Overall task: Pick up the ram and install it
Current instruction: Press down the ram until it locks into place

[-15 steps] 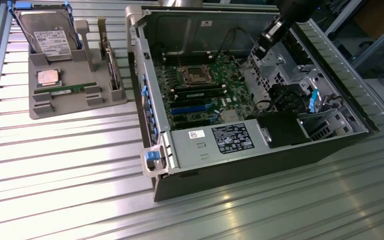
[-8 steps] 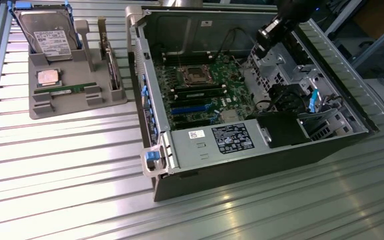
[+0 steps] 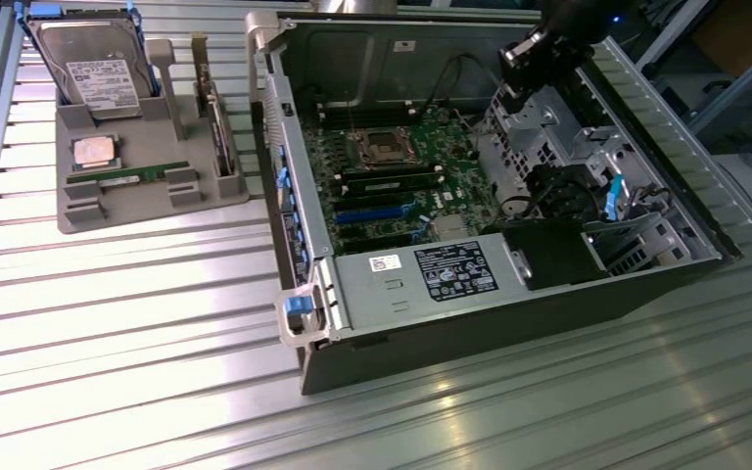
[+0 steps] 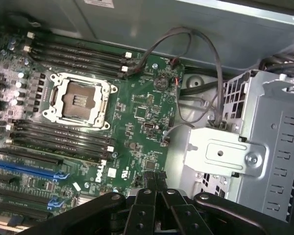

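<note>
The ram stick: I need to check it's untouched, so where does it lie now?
In the exterior view's left, the ram stick lies in the grey tray, just below the silver processor chip.

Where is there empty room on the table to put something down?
The slatted table is bare in front of the grey parts holder and the open computer case, along the exterior view's lower edge. It is crowded inside the case around the motherboard, and on the holder, where the ram, a silver processor chip and a hard drive sit.

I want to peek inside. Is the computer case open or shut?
Open: the computer case has no side cover, so its motherboard shows.
</note>
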Action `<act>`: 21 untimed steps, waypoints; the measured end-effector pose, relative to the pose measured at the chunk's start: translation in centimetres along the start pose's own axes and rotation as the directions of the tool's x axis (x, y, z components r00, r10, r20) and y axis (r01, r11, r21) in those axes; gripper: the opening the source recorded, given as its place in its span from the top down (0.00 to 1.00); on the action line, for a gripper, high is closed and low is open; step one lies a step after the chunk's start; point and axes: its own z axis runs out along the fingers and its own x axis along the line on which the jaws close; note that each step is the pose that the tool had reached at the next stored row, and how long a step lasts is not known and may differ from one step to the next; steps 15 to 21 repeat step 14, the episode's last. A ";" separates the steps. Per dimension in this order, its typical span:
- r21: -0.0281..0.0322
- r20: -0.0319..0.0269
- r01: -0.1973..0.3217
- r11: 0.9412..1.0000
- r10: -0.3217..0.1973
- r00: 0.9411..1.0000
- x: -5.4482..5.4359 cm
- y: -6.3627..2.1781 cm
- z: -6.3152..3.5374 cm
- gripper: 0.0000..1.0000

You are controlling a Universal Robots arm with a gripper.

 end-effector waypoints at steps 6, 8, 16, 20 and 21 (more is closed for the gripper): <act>0.000 0.010 -0.128 0.992 0.128 0.992 0.0 0.00 0.00 0.90; 0.000 0.013 -0.178 0.984 0.178 0.984 0.0 0.00 0.00 0.90; 0.000 0.014 -0.183 0.983 0.183 0.983 0.0 0.00 0.00 0.90; 0.000 0.014 -0.183 0.983 0.183 0.983 0.0 0.00 0.00 0.90; 0.000 0.014 -0.183 0.983 0.183 0.983 0.0 0.00 0.00 0.90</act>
